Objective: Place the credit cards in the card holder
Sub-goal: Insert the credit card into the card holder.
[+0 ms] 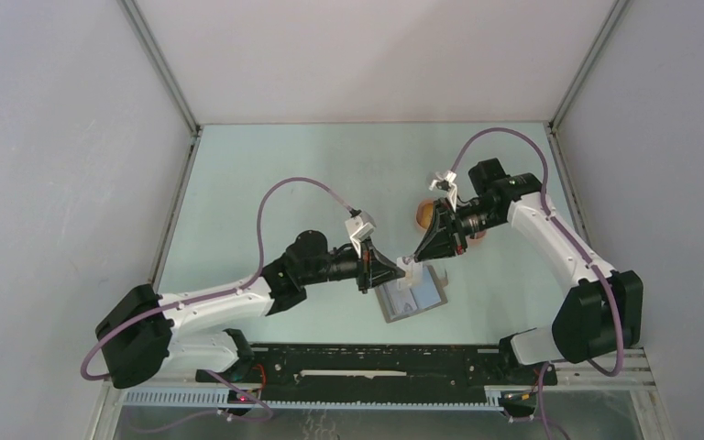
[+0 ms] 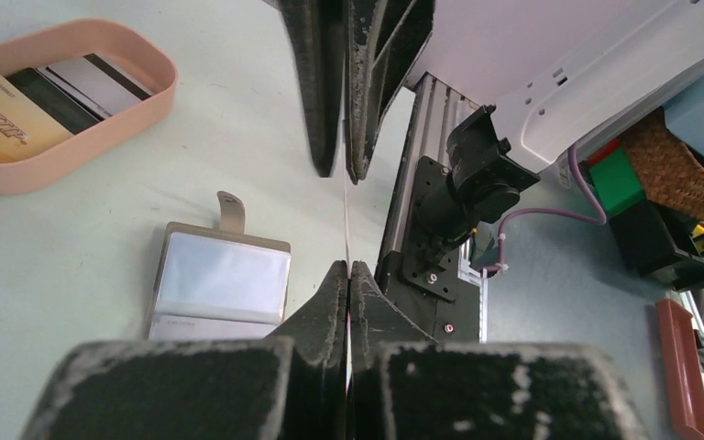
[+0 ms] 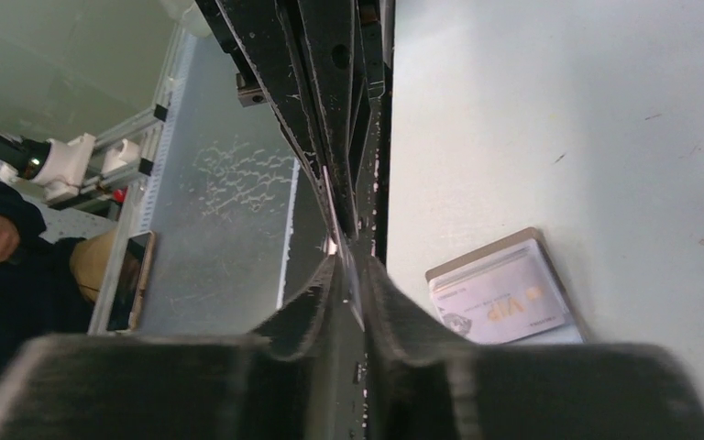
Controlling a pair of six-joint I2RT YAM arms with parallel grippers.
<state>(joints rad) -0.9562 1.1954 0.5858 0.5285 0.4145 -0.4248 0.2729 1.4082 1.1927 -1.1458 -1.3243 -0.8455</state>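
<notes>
The grey card holder (image 1: 412, 295) lies open on the table, with a light VIP card (image 3: 504, 298) in its clear slot. Just above it my two grippers meet tip to tip. My left gripper (image 2: 349, 268) is shut on a thin light credit card (image 2: 346, 220), seen edge-on. My right gripper (image 3: 353, 261) comes at the same card from the far side. Its jaws stand slightly apart, with the card's other end in the gap. An orange-yellow card (image 2: 0, 124) and a dark striped card (image 2: 82, 87) lie in the peach tray (image 2: 101, 137).
The peach tray (image 1: 424, 218) sits behind my right gripper, partly hidden by it. A black rail (image 1: 376, 362) with the arm bases runs along the near edge. Grey walls close in the table on three sides. A person and a phone show off the table in the right wrist view.
</notes>
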